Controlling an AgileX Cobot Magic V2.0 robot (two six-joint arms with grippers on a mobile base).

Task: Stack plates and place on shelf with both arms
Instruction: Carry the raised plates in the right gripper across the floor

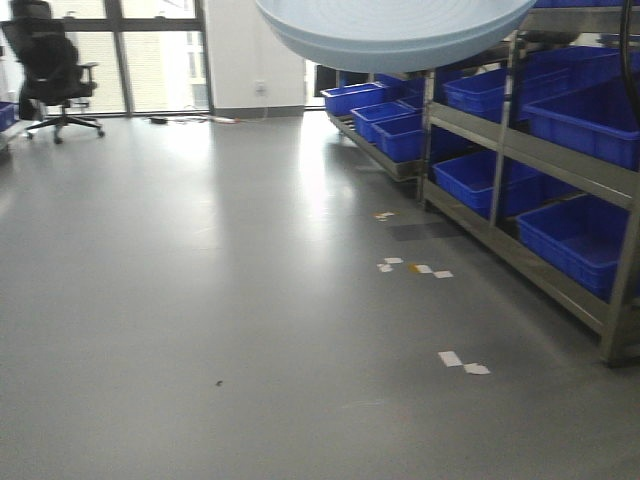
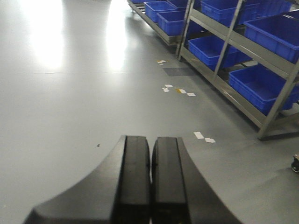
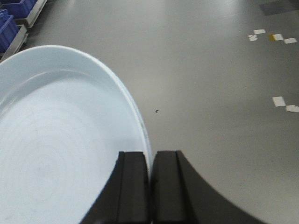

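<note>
A pale bluish-white plate (image 3: 60, 140) fills the left of the right wrist view, held high above the floor. My right gripper (image 3: 150, 154) is shut on its rim, one finger inside the plate and one outside. The same plate's underside (image 1: 395, 30) shows at the top of the front view, near the shelf (image 1: 520, 150). Whether it is one plate or a stack I cannot tell. My left gripper (image 2: 150, 140) is shut with nothing between its fingers, hanging over bare floor.
Metal shelving (image 2: 224, 46) with blue bins (image 1: 590, 240) runs along the right side. White tape marks (image 1: 462, 362) dot the grey floor. A black office chair (image 1: 55, 70) stands by the far windows at the left.
</note>
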